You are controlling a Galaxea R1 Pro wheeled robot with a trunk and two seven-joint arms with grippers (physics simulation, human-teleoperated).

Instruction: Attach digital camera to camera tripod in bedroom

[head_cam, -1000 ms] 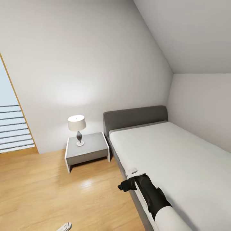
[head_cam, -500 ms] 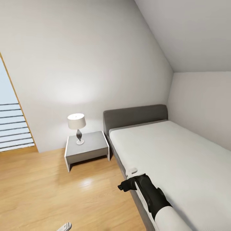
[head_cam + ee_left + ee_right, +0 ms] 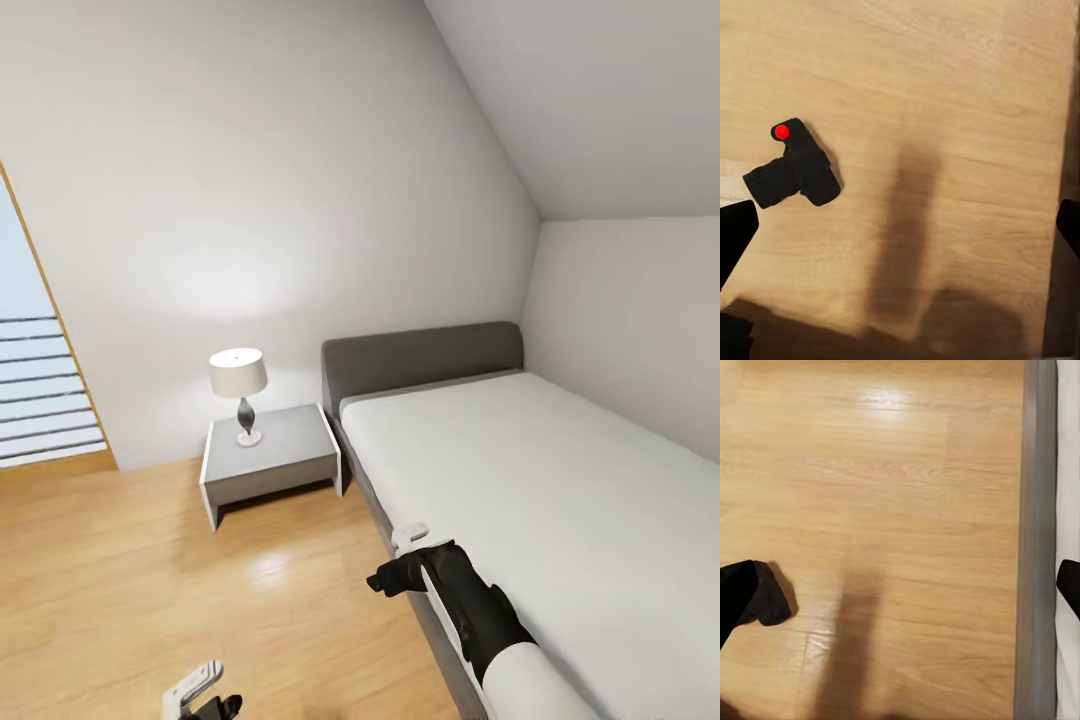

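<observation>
The digital camera (image 3: 795, 169), a small black box with a red spot, lies on the light wood floor (image 3: 960, 112) in the left wrist view. My left gripper (image 3: 900, 229) hangs open above the floor, with the camera off toward one fingertip (image 3: 735, 232) and apart from it. In the head view the left gripper (image 3: 205, 695) sits at the bottom edge. My right gripper (image 3: 388, 580) is open beside the bed's side (image 3: 1035, 547), over bare floor, holding nothing. The camera tripod is out of view.
A grey upholstered bed (image 3: 560, 500) with a white mattress fills the right. A grey nightstand (image 3: 270, 465) with a lit lamp (image 3: 238, 375) stands by its head. A slatted opening (image 3: 40, 390) is at the far left. The ceiling slopes down over the bed.
The head view has shifted slightly, so the room sits a little higher in the picture. My left gripper has come further into view at the bottom edge. The right arm holds still.
</observation>
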